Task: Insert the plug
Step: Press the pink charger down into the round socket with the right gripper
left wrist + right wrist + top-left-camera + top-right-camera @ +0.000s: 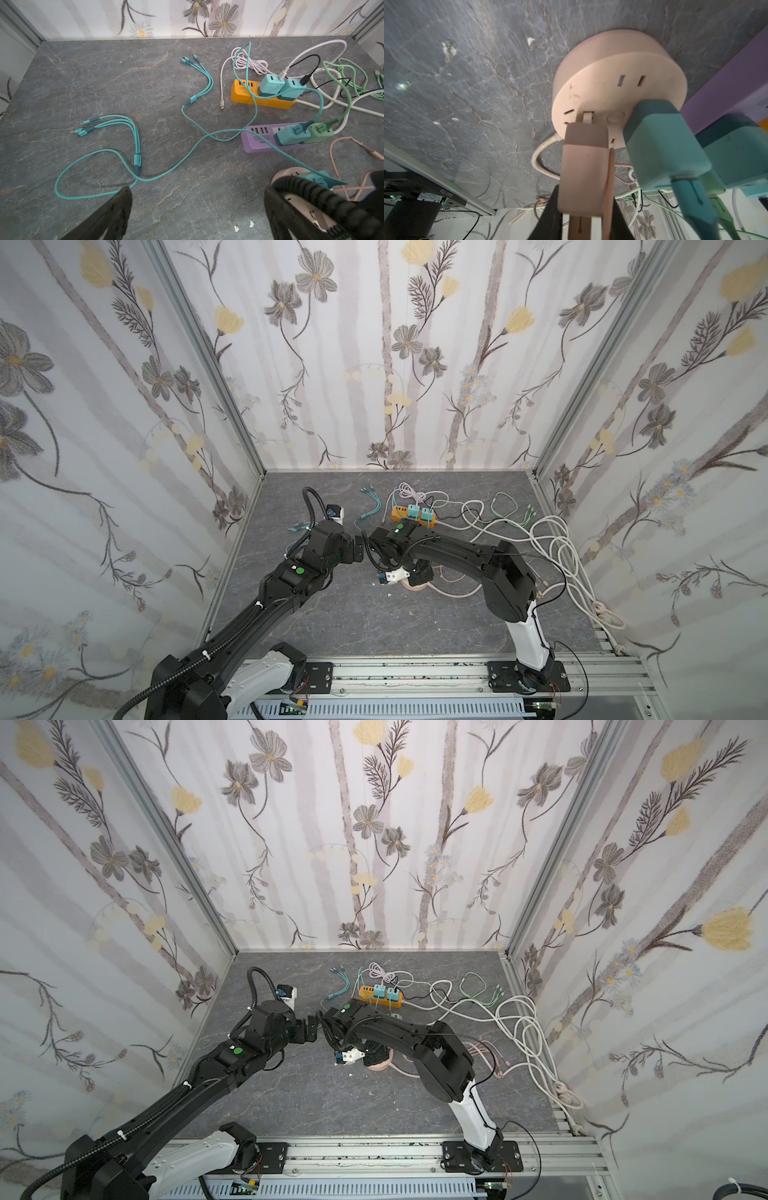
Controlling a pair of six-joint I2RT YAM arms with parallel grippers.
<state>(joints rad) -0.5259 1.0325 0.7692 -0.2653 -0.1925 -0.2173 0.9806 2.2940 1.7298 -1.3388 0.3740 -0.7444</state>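
Round pink socket hub [618, 87] flat on table, teal adapter [662, 145] seated in it; right gripper [583, 212], the nearer, pinches pink plug [583, 166], long axis aimed at hub face; prong [587, 117] at slot mouth, body not flush; left gripper [197, 193] spread, empty.

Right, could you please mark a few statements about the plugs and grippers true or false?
The right gripper is shut on the pink plug. True.
The pink plug is fully seated in the round socket. False: a prong shows between them.
The left gripper holds a teal cable. False: it is open and empty.
The orange power strip carries two teal adapters. True.
The purple power strip has nothing plugged in. False: a teal adapter and a green adapter sit in it.
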